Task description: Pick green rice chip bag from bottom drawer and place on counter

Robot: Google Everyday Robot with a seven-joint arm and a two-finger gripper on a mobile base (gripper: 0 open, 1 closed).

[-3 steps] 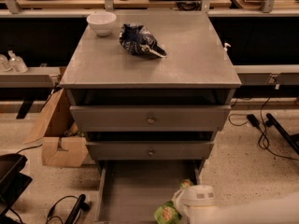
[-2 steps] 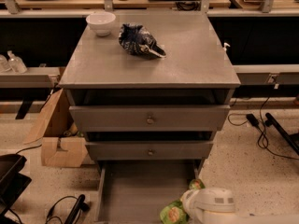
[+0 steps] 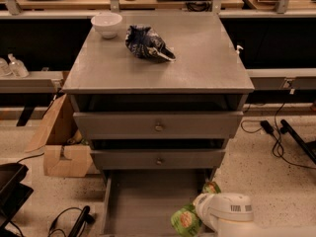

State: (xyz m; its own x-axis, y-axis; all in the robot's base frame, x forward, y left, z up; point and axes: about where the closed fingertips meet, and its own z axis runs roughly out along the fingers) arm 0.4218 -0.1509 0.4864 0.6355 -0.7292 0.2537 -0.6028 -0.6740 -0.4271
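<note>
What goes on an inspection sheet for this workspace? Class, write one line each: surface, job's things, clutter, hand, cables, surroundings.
Surface: grey counter, flat.
Job's things: green bag held above the open bottom drawer, front right.
Clutter: white bowl and dark blue bag on the counter.
Hand: hand at the drawer's front right, holding the green bag.
Cables: black cables on the floor, right.
Surroundings: cardboard box left of the cabinet.

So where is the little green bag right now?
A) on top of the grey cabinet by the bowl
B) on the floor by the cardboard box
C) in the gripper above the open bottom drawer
C: the green rice chip bag is held in the gripper above the open bottom drawer, at the lower right, while the counter holds the white bowl and the dark blue snack bag.
</note>
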